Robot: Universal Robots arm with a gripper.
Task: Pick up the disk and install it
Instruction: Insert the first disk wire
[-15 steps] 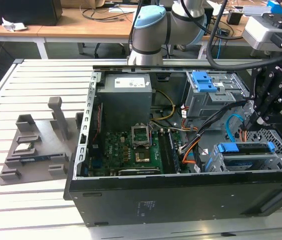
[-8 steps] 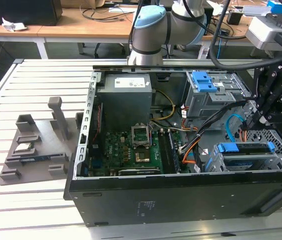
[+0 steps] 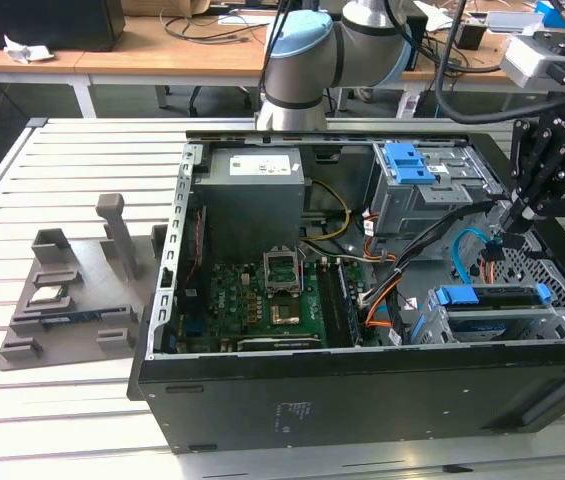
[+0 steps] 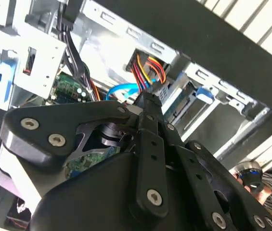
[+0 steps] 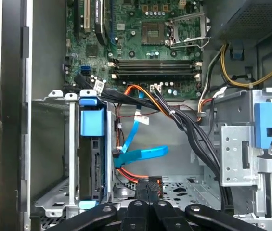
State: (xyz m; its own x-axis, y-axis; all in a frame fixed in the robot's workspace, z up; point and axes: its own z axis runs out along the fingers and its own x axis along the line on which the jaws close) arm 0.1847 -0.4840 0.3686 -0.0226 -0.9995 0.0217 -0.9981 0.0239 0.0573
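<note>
The disk point(image 3: 492, 298) sits in the metal drive cage point(image 3: 562, 315) at the front corner of the open computer case, on the exterior view's right, framed by its blue bracket. In the first wrist view the disk point(image 5: 93, 163) stands edge-on in that cage under a blue tab. My gripper point(image 3: 512, 232) hangs inside the case just behind the cage, apart from the disk. Its fingertips point(image 5: 144, 188) are pressed together beside a blue flat cable point(image 5: 143, 154) and orange and red wires point(image 5: 131, 174). Whether the gripper point(image 4: 145, 103) pinches a connector is hidden.
The case holds a grey power supply point(image 3: 252, 195), the motherboard point(image 3: 262, 290) and a second bay with a blue latch point(image 3: 409, 163). Black cable bundles point(image 5: 184, 127) cross between the bays. A grey fixture point(image 3: 72, 290) lies on the slatted table at the exterior view's left.
</note>
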